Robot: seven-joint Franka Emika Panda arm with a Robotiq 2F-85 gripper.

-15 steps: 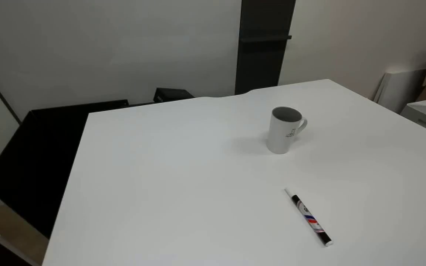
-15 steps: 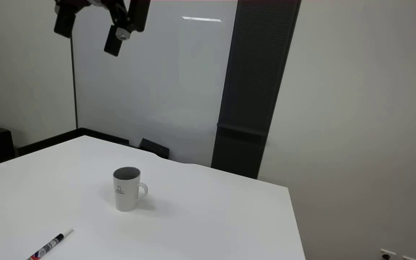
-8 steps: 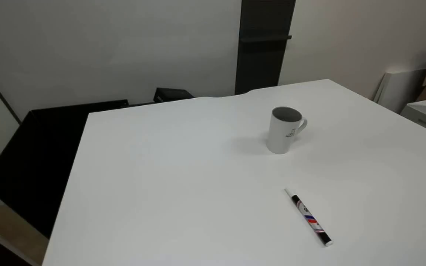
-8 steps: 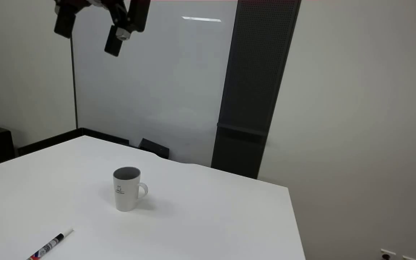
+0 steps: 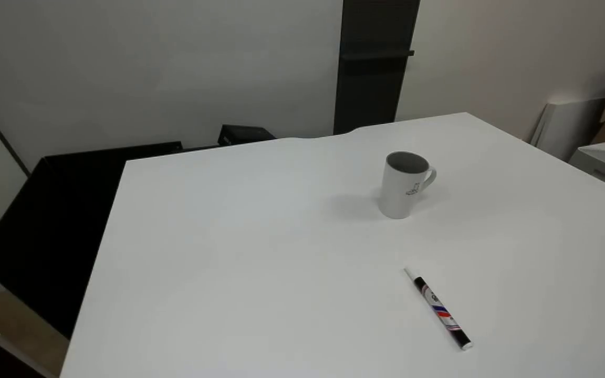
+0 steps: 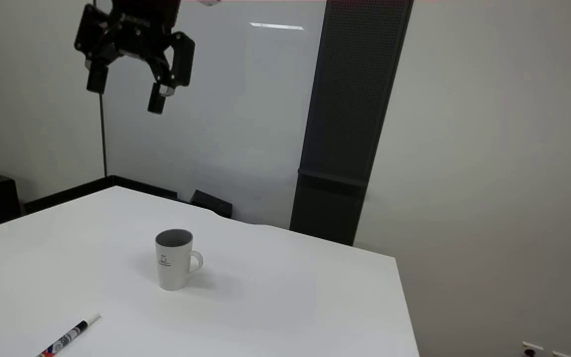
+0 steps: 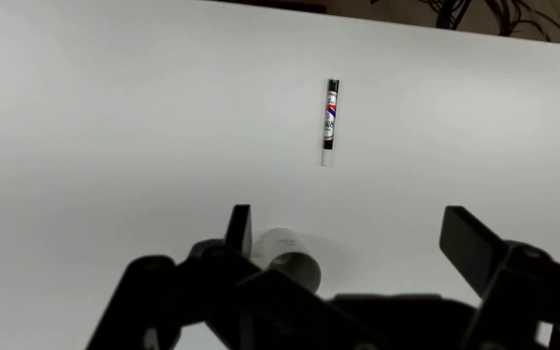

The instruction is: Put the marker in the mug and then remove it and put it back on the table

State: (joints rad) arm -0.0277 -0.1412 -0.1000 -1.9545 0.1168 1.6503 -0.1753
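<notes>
Thin black-and-white plastic-looking marker point(image 6: 69, 336) lies 8 o'clock off your cylindrical white ceramic-looking mug point(image 6: 172, 267) in an exterior view; your black two-finger gripper point(image 6: 126, 100) gapes wide, btw.

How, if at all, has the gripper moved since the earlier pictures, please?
Yes: in an exterior view, the gripper now appears lower in the picture, closer there to the far corner of the table.

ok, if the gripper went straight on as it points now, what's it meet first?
Likely the table near the marker, or the marker itself: the open gripper points down from well above, and depth leaves which unclear. The mug looks off its line.
</notes>
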